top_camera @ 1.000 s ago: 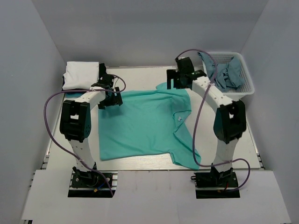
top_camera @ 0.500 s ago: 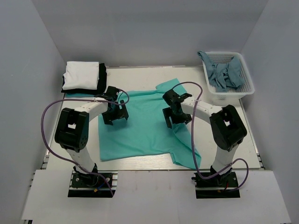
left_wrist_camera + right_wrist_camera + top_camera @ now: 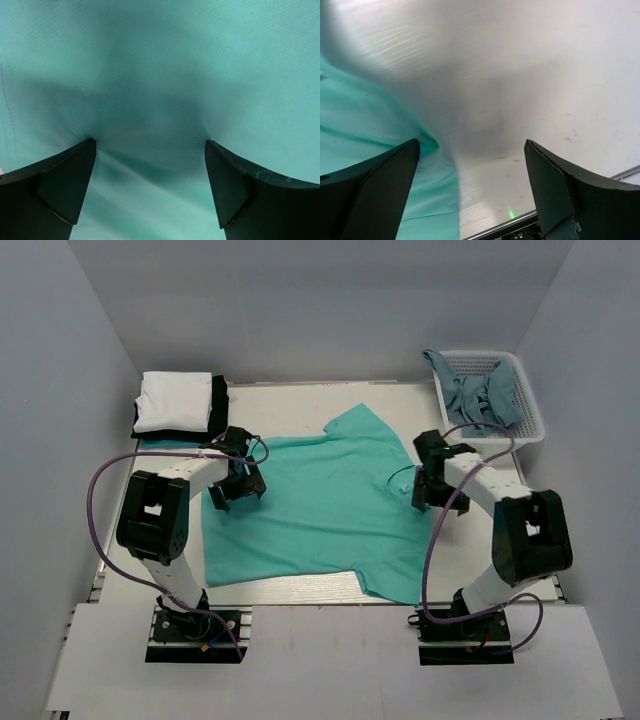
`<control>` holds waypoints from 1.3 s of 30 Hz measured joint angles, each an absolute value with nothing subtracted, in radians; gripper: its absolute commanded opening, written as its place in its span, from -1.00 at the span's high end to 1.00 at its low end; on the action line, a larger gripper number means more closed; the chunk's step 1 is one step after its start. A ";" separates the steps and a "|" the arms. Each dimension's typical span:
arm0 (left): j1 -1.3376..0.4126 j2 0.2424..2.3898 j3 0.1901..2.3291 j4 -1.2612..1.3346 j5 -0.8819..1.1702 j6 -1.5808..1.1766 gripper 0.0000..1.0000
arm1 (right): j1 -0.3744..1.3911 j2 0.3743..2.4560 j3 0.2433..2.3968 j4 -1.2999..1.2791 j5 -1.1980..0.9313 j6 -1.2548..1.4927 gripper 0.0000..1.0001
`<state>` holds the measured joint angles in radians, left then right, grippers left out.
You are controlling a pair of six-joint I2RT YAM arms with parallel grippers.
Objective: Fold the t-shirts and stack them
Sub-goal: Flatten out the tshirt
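the left gripper is spread wide with nothing pinched. its 2 black fingers point down at the turquoise-green short-sleeved cloth t-shirt, which fills the wrist view and shows a soft crease between the tips. from above, this gripper sits at the shirt's left edge, a little nearer the near side than 1 second ago.

the right gripper is also released, with its jaws far apart and empty. under it lies mostly bare white table, and the shirt's edge reaches in under the left finger. in the top view the right gripper hangs low at the shirt's right side, near the neck. 1 second ago that arm was stretched to the far side beside the basket, and half a second ago it was over the middle of the cloth.

the t-shirt lies between the 2 arms — flatter than before. the right part that was doubled over is now opened out toward the right, and 1 sleeve points to the far side.

at the far left corner is a folded white t-shirt on a folded black t-shirt, unmoved. at the far right stands the white plastic lattice basket holding crumpled grey-blue cloth — unchanged.
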<state>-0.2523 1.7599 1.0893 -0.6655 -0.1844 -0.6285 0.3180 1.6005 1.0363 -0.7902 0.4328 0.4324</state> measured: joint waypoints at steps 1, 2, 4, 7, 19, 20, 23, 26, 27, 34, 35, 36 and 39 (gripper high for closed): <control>-0.252 1.760 1.089 -0.665 -0.184 -0.628 -1.00 | 0.282 1.572 1.032 -0.790 0.437 0.435 -0.81; -0.252 1.760 1.089 -0.665 -0.184 -0.627 -1.00 | 0.255 1.549 1.031 -0.791 0.437 0.435 -0.81; -0.252 1.760 1.090 -0.667 -0.184 -0.625 -1.00 | 0.209 1.505 1.031 -0.788 0.428 0.430 -0.81; -0.252 1.760 1.097 -0.677 -0.184 -0.612 -1.00 | 0.179 1.478 1.035 -0.787 0.378 0.400 -0.81; -0.239 1.685 1.251 -0.689 -0.204 -0.538 -1.00 | 0.351 1.647 1.267 -0.615 -0.019 0.306 -0.81; -0.233 1.702 1.273 -0.690 -0.211 -0.540 -1.00 | 0.363 1.687 1.288 -0.601 -0.026 0.307 -0.81; -0.208 1.793 1.330 -0.677 -0.229 -0.551 -1.00 | 0.378 1.802 1.337 -0.578 -0.016 0.313 -0.81; -0.190 1.907 1.370 -0.673 -0.236 -0.562 -1.00 | 0.377 1.917 1.400 -0.581 0.025 0.334 -0.81; -0.184 1.949 1.392 -0.681 -0.237 -0.564 -1.00 | 0.375 1.957 1.427 -0.584 0.038 0.339 -0.81; -0.194 2.133 1.605 -0.669 -0.260 -0.539 -1.00 | 0.350 2.114 1.587 -0.626 0.141 0.406 -0.81; -0.199 2.157 1.631 -0.666 -0.254 -0.529 -1.00 | 0.339 2.125 1.605 -0.633 0.152 0.416 -0.81; -0.205 2.175 1.660 -0.665 -0.250 -0.519 -1.00 | 0.326 2.137 1.623 -0.643 0.160 0.424 -0.81; -0.216 2.242 1.762 -0.664 -0.242 -0.495 -1.00 | 0.277 2.187 1.700 -0.679 0.181 0.437 -0.81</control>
<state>-0.2165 2.2421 1.7622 -0.6636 -0.2420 -0.4946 0.2768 2.1872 1.7000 -0.6788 0.1814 0.4370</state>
